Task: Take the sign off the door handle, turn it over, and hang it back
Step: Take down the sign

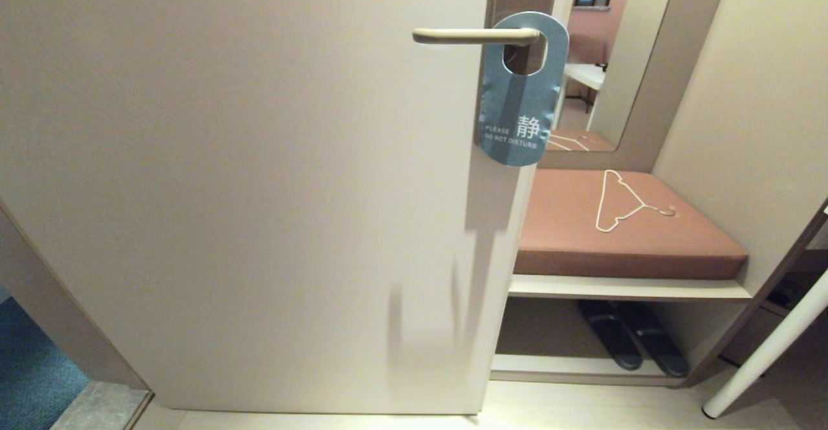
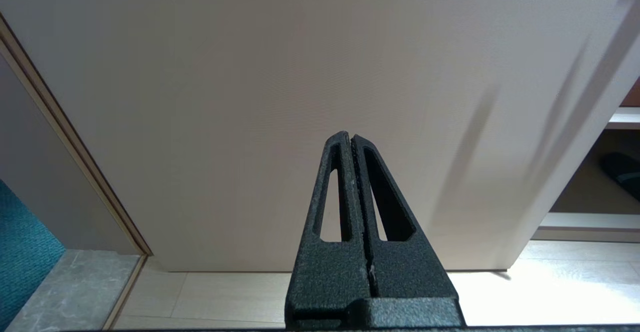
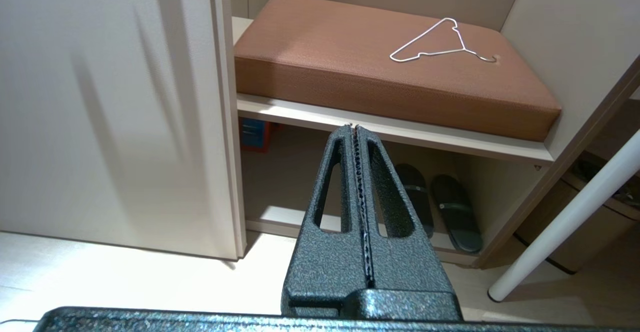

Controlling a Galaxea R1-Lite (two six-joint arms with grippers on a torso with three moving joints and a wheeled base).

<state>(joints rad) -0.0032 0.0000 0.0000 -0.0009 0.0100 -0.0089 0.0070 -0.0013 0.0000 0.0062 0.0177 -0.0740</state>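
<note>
The sign hangs by its oval hole on the door handle, near the handle's elbow at the door's right edge. Its grey-blue "PLEASE DO NOT DISTURB" face is toward me. The handle is a slim beige lever, horizontal, high on the beige door. Neither arm shows in the head view. My left gripper is shut and empty, low before the door's lower part. My right gripper is shut and empty, low, pointing at the bench shelf beside the door's edge. The sign and handle are outside both wrist views.
Right of the door is a bench with a brown cushion and a white wire clothes hanger on it. Dark slippers lie on the shelf below. A mirror stands behind. A white table leg slants at far right.
</note>
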